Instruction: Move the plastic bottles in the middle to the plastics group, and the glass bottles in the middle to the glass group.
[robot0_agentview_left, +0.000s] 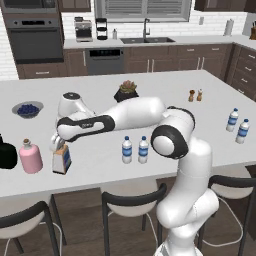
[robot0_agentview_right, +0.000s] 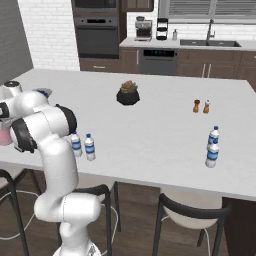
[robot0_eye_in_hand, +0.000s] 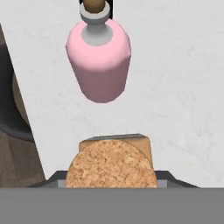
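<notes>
A: Where is the square clear glass bottle with the blue-and-white label and fat cork stopper (robot0_agentview_left: 61, 159)?

B: At the lower left of the left base view, standing upright on the white island counter (robot0_agentview_left: 165, 82), just beside the rounded pink flask with the narrow stoppered neck (robot0_agentview_left: 30, 156). The white arm's two-finger gripper (robot0_agentview_left: 59, 146) sits right over its neck.

A: And relative to the jaws?

B: In the hand view the cork (robot0_eye_in_hand: 111, 167) fills the bottom centre, right between the dark finger tips at the lower edge. The jaws stand partly apart around the bottle's top; I can't tell whether they press on it or merely flank it.

A: What else sits near it?

B: The pink flask lies in the upper middle of the hand view, apart from the cork. In the left base view a squat black bottle (robot0_agentview_left: 7, 154) sits at the far left edge, next to the flask.

A: The water bottles?

B: Two small clear plastic bottles with blue label bands (robot0_agentview_left: 135, 149) stand together at centre, near the counter's front edge. Two more alike (robot0_agentview_left: 237, 125) stand at the right.
</notes>
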